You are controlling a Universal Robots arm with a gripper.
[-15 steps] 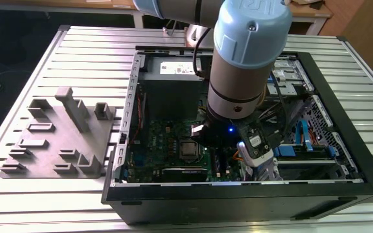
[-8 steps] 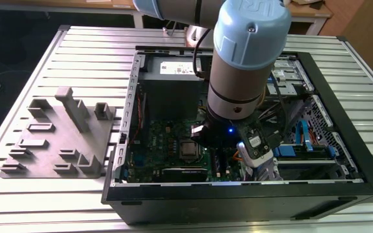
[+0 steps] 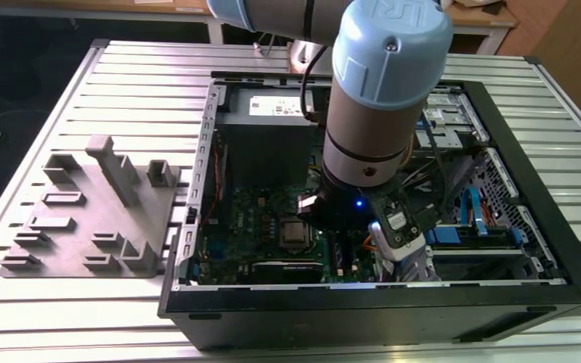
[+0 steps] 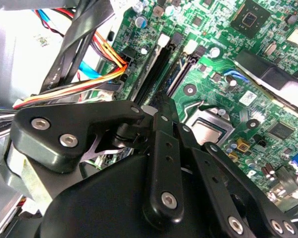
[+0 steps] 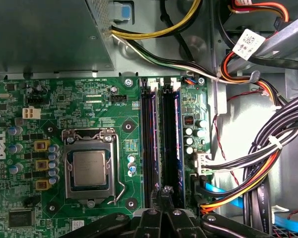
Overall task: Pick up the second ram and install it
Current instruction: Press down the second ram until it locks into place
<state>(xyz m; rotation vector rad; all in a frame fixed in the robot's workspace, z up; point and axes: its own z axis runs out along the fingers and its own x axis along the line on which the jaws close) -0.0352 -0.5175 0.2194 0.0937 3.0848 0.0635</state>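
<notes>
While gripper (image 5: 161, 198) hovers low over motherboard slots (image 5: 161, 139), fingers pinched together; cannot tell whether holding anything. Second ram (image 5: 170, 134) apparently seated in slot. Risk: crooked seating if pressed unevenly.

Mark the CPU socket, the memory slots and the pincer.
CPU socket (image 5: 89, 168), first wrist view: centre of the metal chip lid.
memory slots (image 5: 150, 144), first wrist view: mid-length of one black slot.
pincer (image 5: 165, 192), first wrist view: between fingertips.

computer case (image 3: 532, 197) on slatted table (image 3: 139, 83) | holder block (image 3: 88, 219) beside case, exterior view's left | motherboard (image 3: 260, 227) in case
</notes>
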